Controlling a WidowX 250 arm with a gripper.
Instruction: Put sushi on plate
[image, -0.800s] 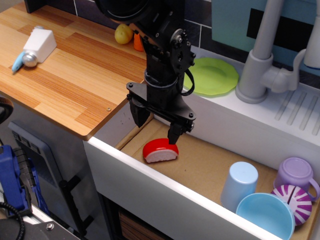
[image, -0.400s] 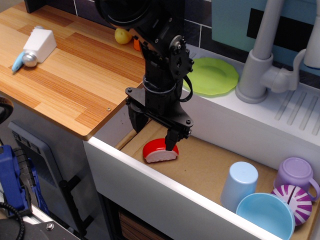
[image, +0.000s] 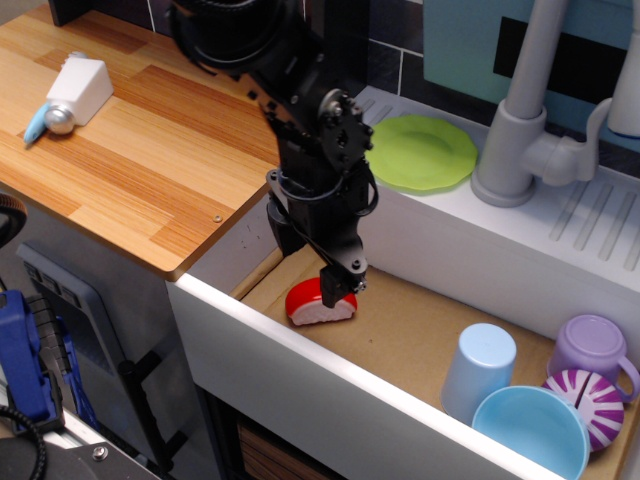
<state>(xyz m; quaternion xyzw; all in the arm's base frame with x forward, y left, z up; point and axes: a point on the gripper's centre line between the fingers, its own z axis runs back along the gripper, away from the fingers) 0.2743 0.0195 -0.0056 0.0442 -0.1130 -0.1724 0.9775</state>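
The sushi (image: 318, 305), a red domed toy on a white base, lies on the brown floor of the sink (image: 420, 330) near its left front corner. My gripper (image: 309, 268) hangs straight down over it with its jaws apart. One fingertip (image: 337, 289) rests against the sushi's red top, and the other finger sits behind and to the left, in plain view in front of the sink wall. The lime-green plate (image: 425, 152) lies flat on the white ledge behind the sink, to the upper right of the gripper, with nothing on it.
A light blue cup (image: 478, 370), a light blue bowl (image: 530, 428), a purple mug (image: 590, 350) and a purple-and-white striped toy (image: 597, 405) crowd the sink's right end. A grey faucet (image: 520, 130) stands right of the plate. The wooden counter (image: 130, 130) holds a white bottle (image: 75, 90).
The gripper has dropped lower and shifted left, turning about its vertical axis, so one finger now touches the sushi's top. The sushi has not moved.
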